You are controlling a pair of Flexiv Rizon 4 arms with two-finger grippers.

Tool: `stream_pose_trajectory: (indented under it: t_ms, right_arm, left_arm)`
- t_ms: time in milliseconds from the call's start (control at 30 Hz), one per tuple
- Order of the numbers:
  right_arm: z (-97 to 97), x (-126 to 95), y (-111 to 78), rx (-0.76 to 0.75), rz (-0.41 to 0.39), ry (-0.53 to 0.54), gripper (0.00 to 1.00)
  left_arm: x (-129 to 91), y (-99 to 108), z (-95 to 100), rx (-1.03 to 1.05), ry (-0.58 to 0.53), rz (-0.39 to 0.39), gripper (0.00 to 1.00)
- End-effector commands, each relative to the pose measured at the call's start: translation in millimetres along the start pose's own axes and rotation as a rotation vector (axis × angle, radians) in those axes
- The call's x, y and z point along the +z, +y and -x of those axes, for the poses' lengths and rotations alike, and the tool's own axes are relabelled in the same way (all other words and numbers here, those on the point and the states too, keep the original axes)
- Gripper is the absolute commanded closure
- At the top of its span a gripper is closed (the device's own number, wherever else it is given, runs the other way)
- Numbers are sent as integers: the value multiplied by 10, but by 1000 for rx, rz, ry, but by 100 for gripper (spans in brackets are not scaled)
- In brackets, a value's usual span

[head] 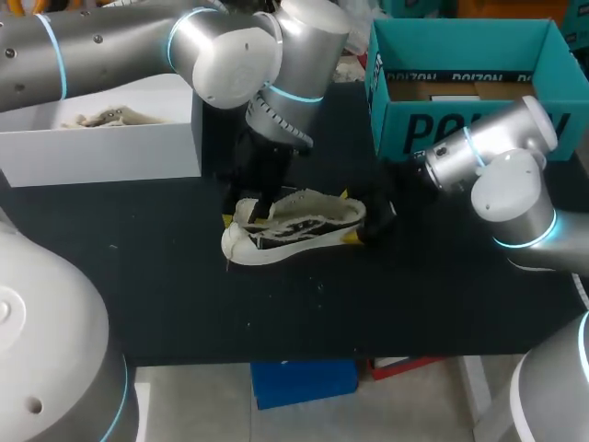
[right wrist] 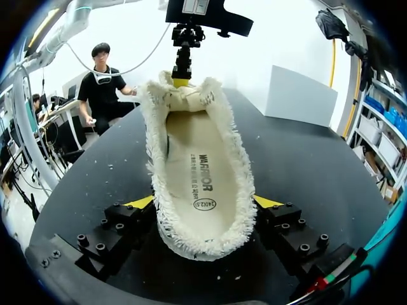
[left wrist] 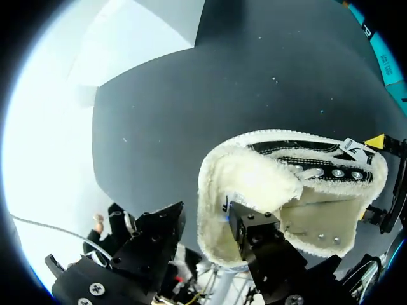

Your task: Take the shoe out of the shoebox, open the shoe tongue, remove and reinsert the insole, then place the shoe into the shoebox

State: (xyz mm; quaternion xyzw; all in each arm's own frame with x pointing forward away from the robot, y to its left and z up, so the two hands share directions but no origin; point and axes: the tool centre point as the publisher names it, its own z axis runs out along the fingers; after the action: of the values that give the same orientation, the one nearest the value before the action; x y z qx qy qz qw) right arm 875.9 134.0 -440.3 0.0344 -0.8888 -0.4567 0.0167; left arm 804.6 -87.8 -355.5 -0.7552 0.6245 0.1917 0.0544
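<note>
A cream fleece-lined shoe (head: 294, 230) lies on its sole in the middle of the black table (head: 184, 295). My left gripper (head: 247, 217) stands over its toe end, open; in the left wrist view one finger (left wrist: 159, 232) is off the shoe (left wrist: 318, 210) and the other rests by the folded-up tongue (left wrist: 257, 184). My right gripper (right wrist: 205, 203) is shut on the heel, a yellow tip pressed to each side of the shoe (right wrist: 197, 171). The insole (right wrist: 200, 181) lies flat inside. From the right wrist view the left gripper (right wrist: 181, 73) shows at the far end.
A white shoebox (head: 101, 152) with another shoe (head: 106, 118) inside stands at the back left, close behind my left arm. A teal shoebox (head: 460, 124) stands open at the back right, just beyond my right arm.
</note>
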Motion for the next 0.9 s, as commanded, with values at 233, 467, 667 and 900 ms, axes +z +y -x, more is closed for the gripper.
stream_pose_trajectory:
  t_ms: [233, 467, 667, 900]
  right_arm:
    - [32, -14, -45, 2, -1, 0, 100]
    - [32, -14, -45, 2, -1, 0, 100]
    - [32, -14, -45, 2, -1, 0, 100]
    - [32, -14, -45, 2, -1, 0, 100]
  left_arm:
    - [-449, 240, 218, 249, 113, -163, 0]
    - [-788, 287, 144, 524, 130, -277, 0]
    - [-967, 233, -107, 900, 157, -262, 100]
    - [-925, 234, -408, 1431, 259, -138, 100]
